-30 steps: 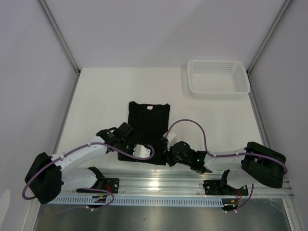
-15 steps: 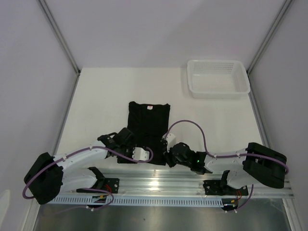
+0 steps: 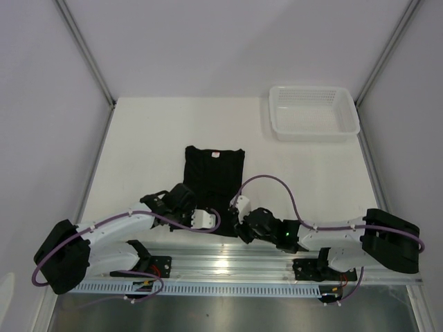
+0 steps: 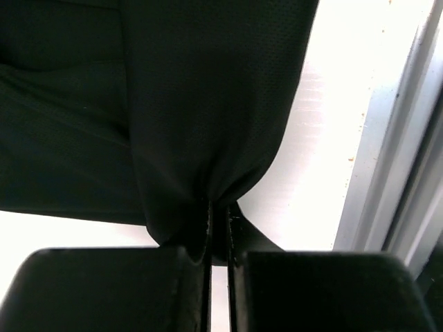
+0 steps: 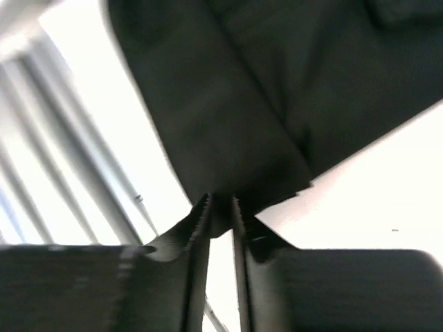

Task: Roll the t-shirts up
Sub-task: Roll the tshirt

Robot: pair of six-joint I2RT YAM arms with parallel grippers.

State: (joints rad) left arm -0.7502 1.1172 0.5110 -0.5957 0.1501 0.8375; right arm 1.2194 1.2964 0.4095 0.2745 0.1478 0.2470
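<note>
The black t-shirt (image 3: pixel 214 181) lies on the white table, folded into a narrow upright strip, with its small light label (image 3: pixel 216 154) at the far end. My left gripper (image 3: pixel 187 209) is at the shirt's near left corner. In the left wrist view this gripper (image 4: pixel 220 207) is shut, pinching a bunched fold of the black cloth (image 4: pixel 208 104). My right gripper (image 3: pixel 242 220) is at the near right corner. In its wrist view the jaws (image 5: pixel 220 204) stand only a narrow gap apart, with the hem of the shirt (image 5: pixel 277 83) caught between the tips.
A white mesh basket (image 3: pixel 315 112) stands at the back right of the table (image 3: pixel 145 145). An aluminium rail (image 3: pixel 277 259) runs along the near edge, just on the near side of both grippers. Grey walls enclose the left and right sides.
My left gripper has closed on the shirt's near left corner. The right arm has drawn back a little toward the near right.
</note>
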